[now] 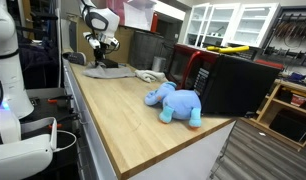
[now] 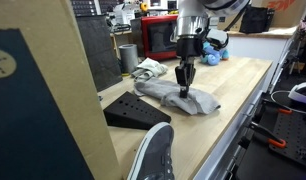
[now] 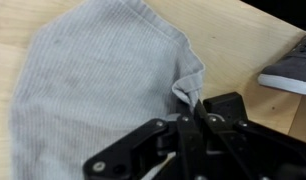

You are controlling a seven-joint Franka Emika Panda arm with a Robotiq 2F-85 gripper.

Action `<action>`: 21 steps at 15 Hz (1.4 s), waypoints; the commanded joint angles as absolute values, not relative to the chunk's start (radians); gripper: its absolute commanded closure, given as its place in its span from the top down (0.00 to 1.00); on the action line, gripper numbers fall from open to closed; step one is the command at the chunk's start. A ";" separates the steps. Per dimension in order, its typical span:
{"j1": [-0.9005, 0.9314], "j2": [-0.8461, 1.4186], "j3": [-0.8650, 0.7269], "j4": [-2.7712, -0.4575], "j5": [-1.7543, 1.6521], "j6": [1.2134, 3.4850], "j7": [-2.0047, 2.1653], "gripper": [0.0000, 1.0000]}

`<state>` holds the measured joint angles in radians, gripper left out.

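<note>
A grey knitted cloth lies flat on the wooden table. In the wrist view my gripper is shut, pinching a small fold at the cloth's edge. In an exterior view the gripper stands upright with its tips on the grey cloth. In an exterior view the gripper is at the far end of the table over the cloth.
A grey shoe lies near the cloth, also large in the foreground. A black wedge sits beside it. A blue plush elephant lies beside the red-and-black box. A white rag, a metal cup and a red-and-black box stand along the edge.
</note>
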<state>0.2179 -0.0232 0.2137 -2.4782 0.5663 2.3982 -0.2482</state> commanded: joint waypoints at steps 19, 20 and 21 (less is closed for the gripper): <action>0.114 -0.223 0.034 -2.452 0.363 2.201 -0.224 0.02; 0.122 -0.232 0.038 -2.449 0.381 2.169 -0.222 0.02; 0.131 -0.241 0.042 -2.446 0.402 2.138 -0.221 0.02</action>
